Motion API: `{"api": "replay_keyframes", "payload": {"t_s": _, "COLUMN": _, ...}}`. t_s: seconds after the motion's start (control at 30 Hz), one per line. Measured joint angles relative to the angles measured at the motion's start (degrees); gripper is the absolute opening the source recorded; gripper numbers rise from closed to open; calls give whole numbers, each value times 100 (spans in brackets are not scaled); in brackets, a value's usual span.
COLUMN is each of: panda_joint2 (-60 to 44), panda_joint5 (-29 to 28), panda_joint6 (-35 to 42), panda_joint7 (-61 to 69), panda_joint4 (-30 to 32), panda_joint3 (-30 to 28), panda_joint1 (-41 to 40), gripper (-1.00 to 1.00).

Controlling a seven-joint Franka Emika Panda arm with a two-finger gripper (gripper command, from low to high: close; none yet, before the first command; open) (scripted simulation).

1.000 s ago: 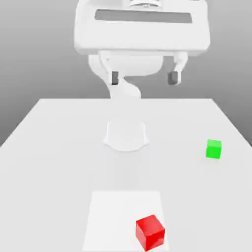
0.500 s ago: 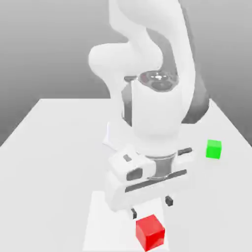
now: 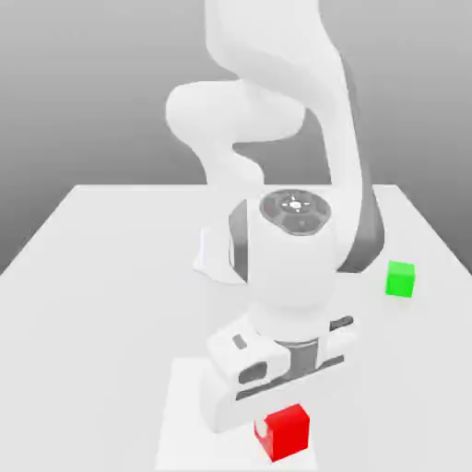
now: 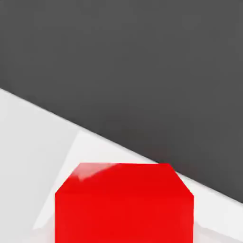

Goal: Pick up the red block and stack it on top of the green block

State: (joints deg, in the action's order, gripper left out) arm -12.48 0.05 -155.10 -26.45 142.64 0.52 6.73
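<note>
**Gripper down on the red block**

Lowered to the table at the near end of the exterior view, the gripper (image 3: 284, 426) sits right over the red block (image 3: 288, 430), with the white hand body covering the block's upper left corner. Its fingers are hidden behind the hand and the cube, so the grip itself cannot be seen directly; the jaws are drawn in as far as the block lets them, and they stand at the block's sides, so the hand is closed on the red block. From the hand view, the red block (image 4: 124, 204) looms large and close, its top face catching a pale glint near one corner.

Under the cube lies a lighter square patch (image 3: 189, 415) on the white table (image 3: 101, 277), and the block rests on that patch toward the exterior view's right. The arm (image 3: 277, 120) rises from its base at the middle of the table, arches over and bends down steeply to the hand.

Well apart from all this, the green block (image 3: 400, 278) sits alone on the table near the edge on the exterior view's right, farther back than the red block. Nothing touches it.
</note>
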Motion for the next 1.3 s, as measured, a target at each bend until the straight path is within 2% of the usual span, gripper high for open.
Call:
{"api": "replay_keyframes", "payload": {"t_s": 0.17, "panda_joint2": 716, "panda_joint5": 550, "panda_joint6": 166, "panda_joint7": -31, "panda_joint4": 510, "panda_joint3": 895, "panda_joint1": 730, "gripper": -100}}
{"api": "replay_keyframes", "payload": {"t_s": 0.33, "panda_joint2": 1396, "panda_joint5": 1123, "panda_joint6": 244, "panda_joint7": -100, "panda_joint4": 1064, "panda_joint3": 1474, "panda_joint1": 2196, "gripper": -100}}
{"api": "replay_keyframes", "payload": {"t_s": 0.7, "panda_joint2": 2715, "panda_joint5": 1702, "panda_joint6": 298, "panda_joint7": -714, "panda_joint4": 2305, "panda_joint3": 2930, "panda_joint1": 4092, "gripper": -100}}
{"api": "replay_keyframes", "payload": {"t_s": 1.3, "panda_joint2": 1831, "panda_joint5": 417, "panda_joint6": -618, "panda_joint7": -1660, "panda_joint4": 2400, "panda_joint3": 3468, "panda_joint1": 3498, "gripper": -100}}
